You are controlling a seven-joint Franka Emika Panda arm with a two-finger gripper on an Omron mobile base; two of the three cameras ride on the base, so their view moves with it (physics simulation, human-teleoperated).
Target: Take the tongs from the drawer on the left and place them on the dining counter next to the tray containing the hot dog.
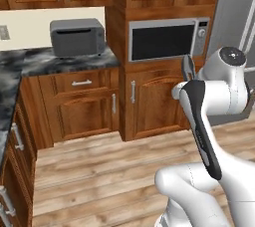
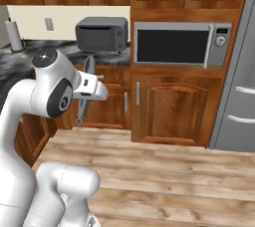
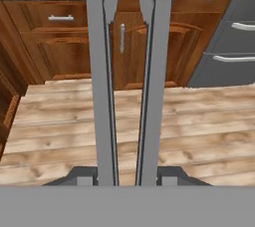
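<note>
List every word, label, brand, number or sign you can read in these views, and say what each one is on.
None can be read.
Microwave: its control panel has a round dial and a small display, both too blurred to read.
Toaster oven: no marking visible.
Wall outlet: plain plate, no text.
Tongs in the end effector: no marking visible.

A kitchen: wooden cabinets point(image 2: 169, 111), built-in microwave point(image 2: 182, 44) (toaster oven point(image 2: 101, 34) nearby).

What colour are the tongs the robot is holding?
Plain grey. The tongs show best in the hand view, their two long arms running up the picture.
</note>
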